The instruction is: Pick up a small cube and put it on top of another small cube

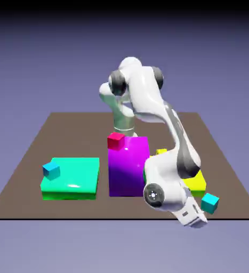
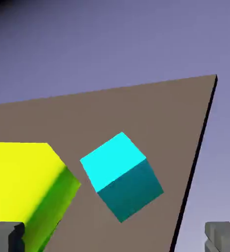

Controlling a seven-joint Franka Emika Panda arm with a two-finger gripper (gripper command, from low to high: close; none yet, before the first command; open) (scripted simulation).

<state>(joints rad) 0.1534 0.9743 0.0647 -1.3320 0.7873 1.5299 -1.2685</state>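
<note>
Gripper (image 2: pixel 115 237) open, nothing between its fingers, beside the small teal cube (image 1: pixel 209 202). The cube sits on the tabletop (image 1: pixel 83 210), near its front edge at the exterior view's right, just beside the yellow block (image 1: pixel 197 184). Further left, a green block (image 1: pixel 73 173), a blue small cube (image 1: pixel 51 170) at its left edge. Purple block (image 1: pixel 129 170) between; red cube (image 1: pixel 115 141) at its far left corner, contact unclear.

Coloured blocks on brown table (image 1: pixel 78 133).
</note>
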